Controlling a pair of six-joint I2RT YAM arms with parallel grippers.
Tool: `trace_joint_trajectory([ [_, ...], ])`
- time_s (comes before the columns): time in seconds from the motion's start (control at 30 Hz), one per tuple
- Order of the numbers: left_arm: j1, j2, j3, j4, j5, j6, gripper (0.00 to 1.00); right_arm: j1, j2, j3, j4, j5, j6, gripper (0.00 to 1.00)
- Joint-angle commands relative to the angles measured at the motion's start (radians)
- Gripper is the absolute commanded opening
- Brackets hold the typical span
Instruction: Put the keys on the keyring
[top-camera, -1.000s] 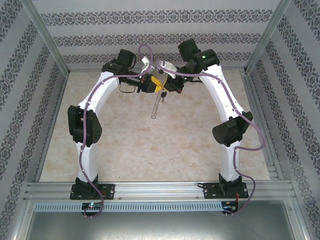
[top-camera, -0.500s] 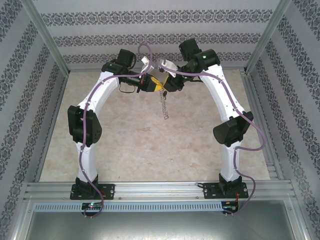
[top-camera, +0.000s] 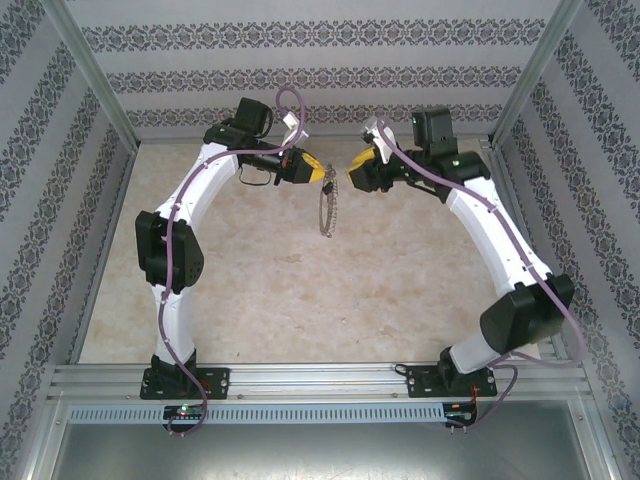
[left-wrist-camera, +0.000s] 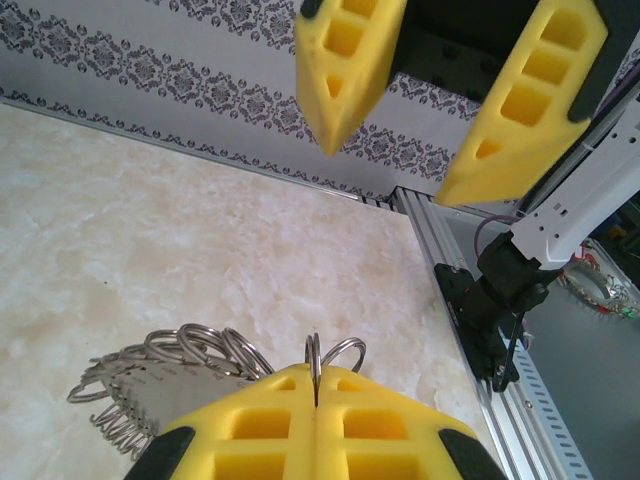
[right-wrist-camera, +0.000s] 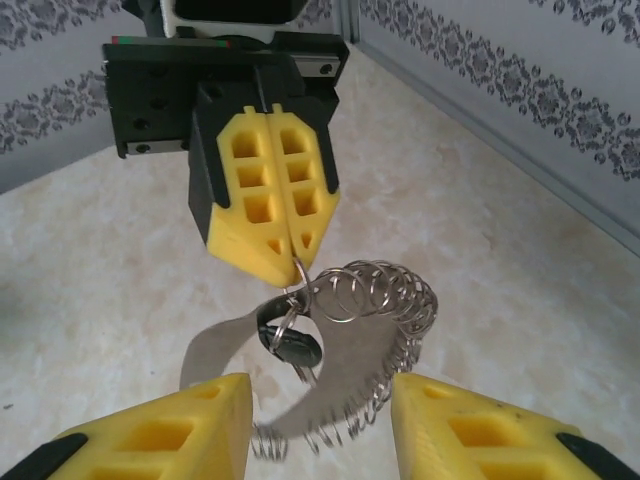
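**Mid-air hold of the keyring between two arms.** The left gripper (right-wrist-camera: 290, 250) has its yellow fingers (left-wrist-camera: 250, 430) pressed together on a thin wire loop at the top of the keyring (right-wrist-camera: 385, 295). The hoop, with its fringe of small silver loops, hangs freely above the marbled surface (top-camera: 250, 290) and touches nothing else. Gripping it by one loop at the top lets gravity pull the hoop straight, and it leaves the lower loops open to approach from the opposite side.

The key (right-wrist-camera: 290, 345) has a black head and dangles just below the left fingertips. It appears to hang from a loop of the ring, not from either gripper. Whether it is fully threaded on is too fine to tell.

The right gripper (left-wrist-camera: 390, 165) faces the left one across a short gap. Its fingers (left-wrist-camera: 350, 60) are spread and hold nothing. Seen from the right wrist, the key and ring lie on the line between them.

By this judgement, the threading step looks done or nearly done. A sensible next step would be to check that the key is seated on the ring.
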Motion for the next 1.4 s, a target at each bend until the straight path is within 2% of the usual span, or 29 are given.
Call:
trace_joint_trajectory([
  [0.0,-0.011,-0.008,0.038,0.033,0.024,-0.008,0.00,0.017,-0.021,-0.133,0.332,-0.020,0.226,0.43],
  [0.13,-0.011,-0.010,0.037,0.043,0.022,-0.020,0.00,0.061,-0.043,-0.220,0.417,0.031,0.276,0.45],
  [0.4,-0.012,-0.014,0.034,0.047,0.018,-0.022,0.00,0.082,-0.025,-0.229,0.435,0.033,0.295,0.45],
  [0.47,-0.011,-0.014,0.035,0.048,0.017,-0.023,0.00,0.081,-0.017,-0.221,0.430,0.030,0.295,0.43],
  [0.73,-0.011,-0.014,0.035,0.062,0.013,-0.034,0.00,0.088,-0.006,-0.221,0.404,0.006,0.283,0.26],
  [1.07,-0.012,-0.020,0.035,0.079,0.005,-0.045,0.00,0.094,0.003,-0.229,0.385,-0.008,0.272,0.24],
  [1.27,-0.011,-0.019,0.035,0.082,0.005,-0.049,0.00,0.099,0.012,-0.230,0.379,-0.009,0.267,0.27],
  [1.33,-0.012,-0.021,0.035,0.083,0.003,-0.050,0.00,0.100,0.014,-0.228,0.381,-0.006,0.266,0.26],
  [1.37,-0.011,-0.021,0.035,0.084,0.003,-0.051,0.00,0.100,0.017,-0.227,0.380,-0.004,0.266,0.23],
])
